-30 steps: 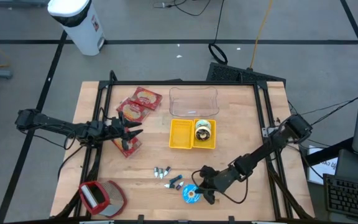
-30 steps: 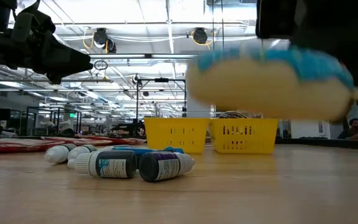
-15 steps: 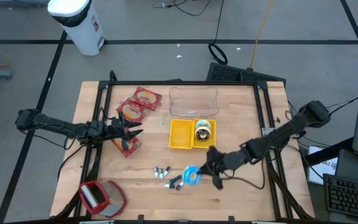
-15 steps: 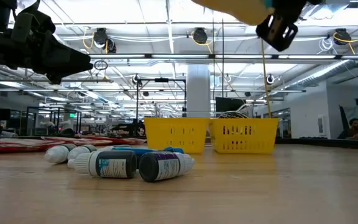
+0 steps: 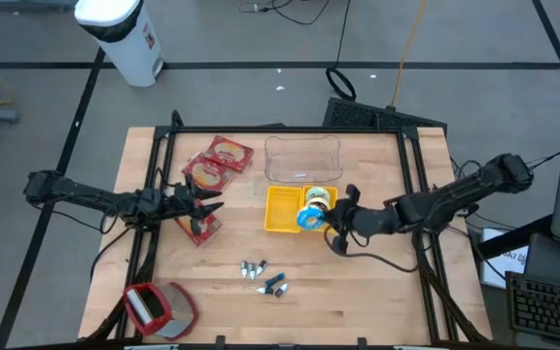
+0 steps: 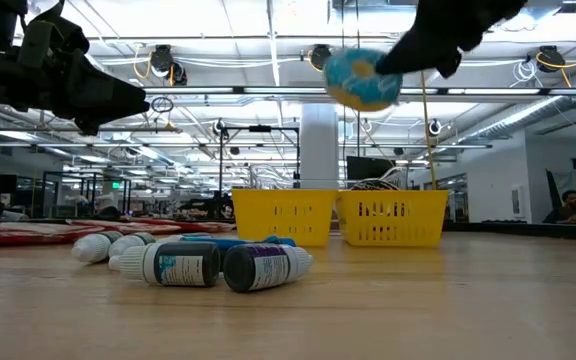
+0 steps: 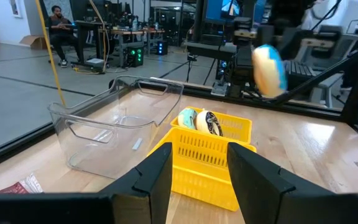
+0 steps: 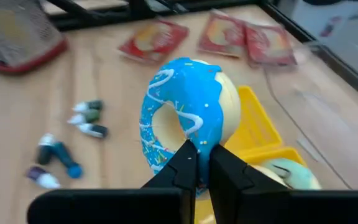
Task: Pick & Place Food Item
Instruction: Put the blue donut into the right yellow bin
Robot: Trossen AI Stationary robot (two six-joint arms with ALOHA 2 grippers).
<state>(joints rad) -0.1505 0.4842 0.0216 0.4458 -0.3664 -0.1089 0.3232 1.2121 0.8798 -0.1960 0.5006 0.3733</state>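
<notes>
A blue-iced doughnut (image 5: 310, 216) with sprinkles hangs in the air over the yellow two-part basket (image 5: 282, 212). My right gripper (image 5: 328, 221) is shut on it. The low view shows the doughnut (image 6: 361, 78) high above the basket (image 6: 333, 218). The basket's right compartment holds other doughnuts (image 5: 319, 197). My left gripper (image 5: 209, 206) waits open at the table's left, level, above a red packet (image 5: 200, 227), with nothing between its fingers. My right gripper pinches the doughnut's ring (image 8: 194, 138) between its two fingers at the part of the rim nearest the wrist. The fingers come from the table's right side, slanting slightly down. The doughnut stands on edge beyond the fingertips, hole sideways, lifted clear of basket and table.
A clear plastic container (image 5: 302, 158) stands just behind the basket. Red snack packets (image 5: 218, 161) lie at the far left. Several small bottles (image 5: 264, 276) lie in front of the basket. A red-and-grey object (image 5: 159, 309) sits at the near left corner.
My right gripper has carried the doughnut from near the table's front edge up and toward the far edge, and it now hangs over the yellow basket. The wrist has rolled on the way, and the doughnut has turned from lying flat to standing on edge.
</notes>
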